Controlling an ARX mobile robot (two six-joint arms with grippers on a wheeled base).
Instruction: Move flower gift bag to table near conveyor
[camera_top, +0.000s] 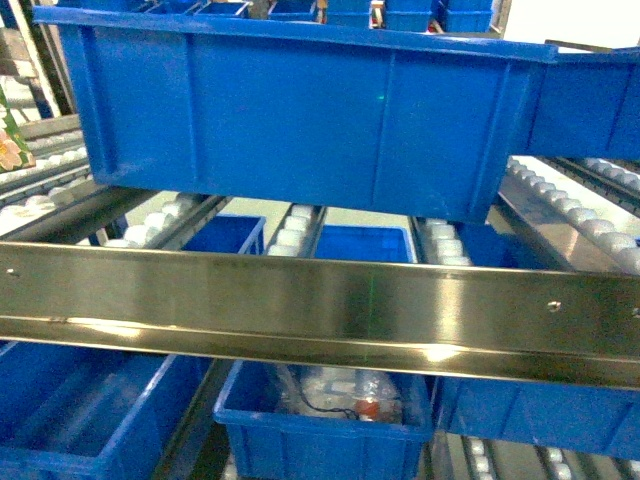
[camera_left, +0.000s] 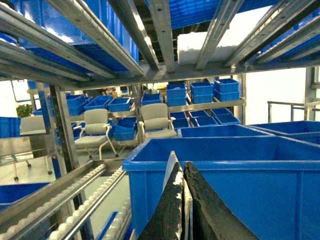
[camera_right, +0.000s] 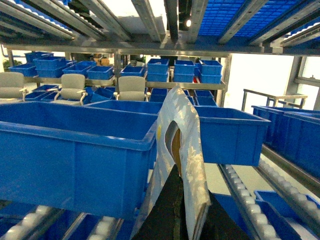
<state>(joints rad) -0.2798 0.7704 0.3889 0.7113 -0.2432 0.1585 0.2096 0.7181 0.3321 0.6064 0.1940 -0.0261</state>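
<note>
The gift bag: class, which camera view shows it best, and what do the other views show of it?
The right wrist view: the gift bag rises upright from the right pincer, its pale patterned face and cut-out handle plain. The left wrist view shows only a thin pale edge between the left pincer's fingers. The head view shows only a sliver at its left edge.

Blue bins (camera_top: 300, 110), steel conveyor (camera_top: 320, 300), pale flowered gift bag (camera_right: 185, 150)

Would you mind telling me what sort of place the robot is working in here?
Most likely a warehouse or parts-sorting area. A stainless-steel conveyor with rows of white rollers carries blue plastic bins, many more bins are stacked on shelving behind, and a few office chairs stand in the aisle.
</note>
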